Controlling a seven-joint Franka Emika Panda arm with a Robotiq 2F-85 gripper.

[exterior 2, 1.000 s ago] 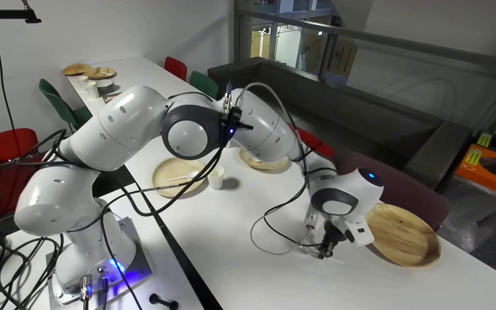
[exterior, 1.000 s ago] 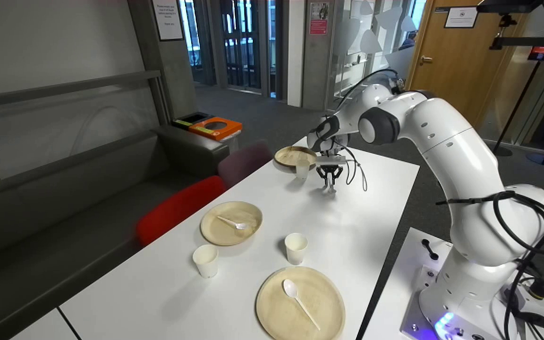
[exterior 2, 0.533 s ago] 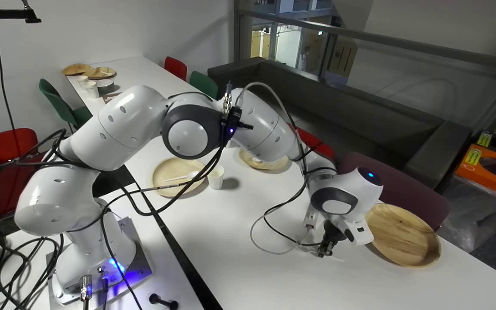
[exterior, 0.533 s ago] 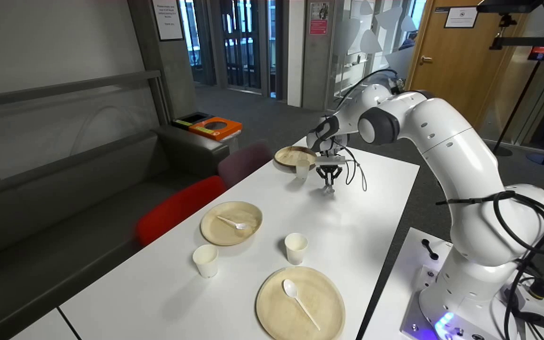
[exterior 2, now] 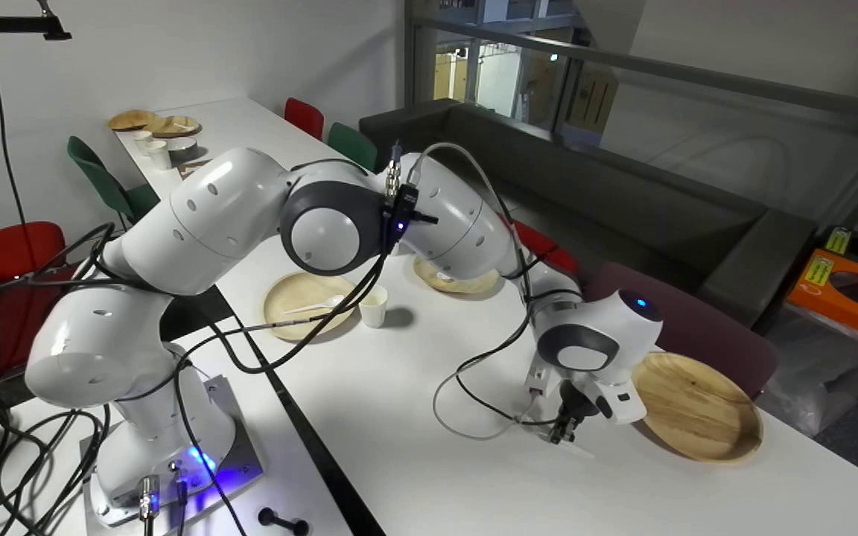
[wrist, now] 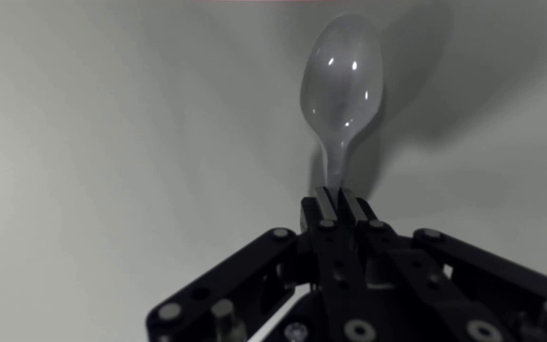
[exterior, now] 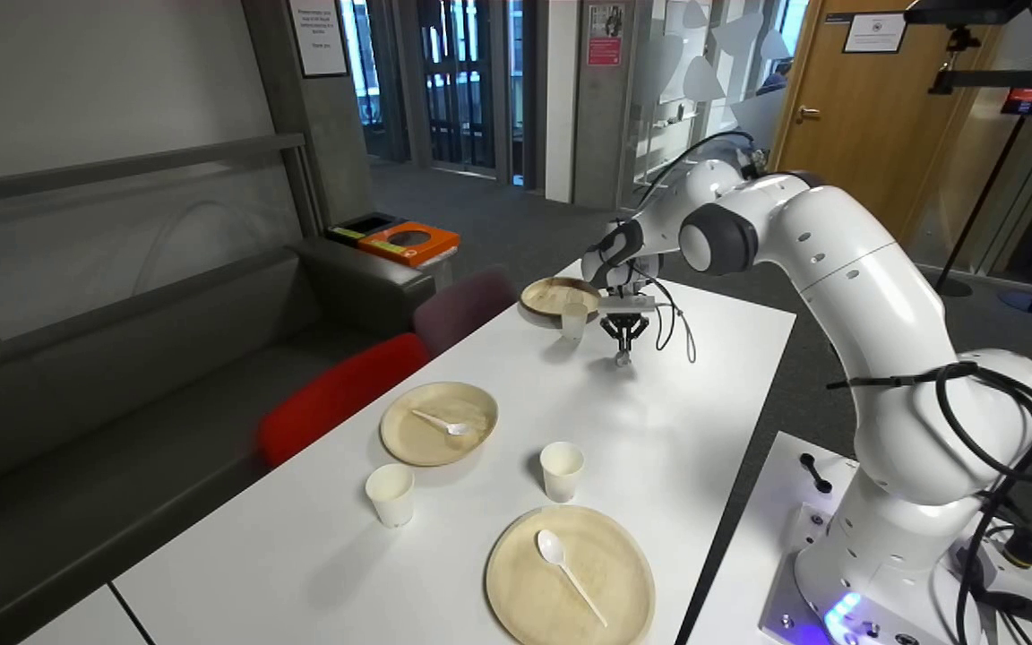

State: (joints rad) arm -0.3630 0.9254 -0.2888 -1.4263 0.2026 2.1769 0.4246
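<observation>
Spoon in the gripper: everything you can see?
The spoon is pale, greyish and glossy in the wrist view, and looks like plastic. Its oval bowl points to the top of that view and tapers into a slim neck. The gripper clamps it just past the neck, hiding much of the handle; a pale sliver beyond, in an exterior view, is probably the handle's end. Shadow falls beside it on the white table; whether it touches the table is unclear.

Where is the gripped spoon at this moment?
In the wrist view, the spoon is above and slightly right of centre, clamped in the claw.
</observation>
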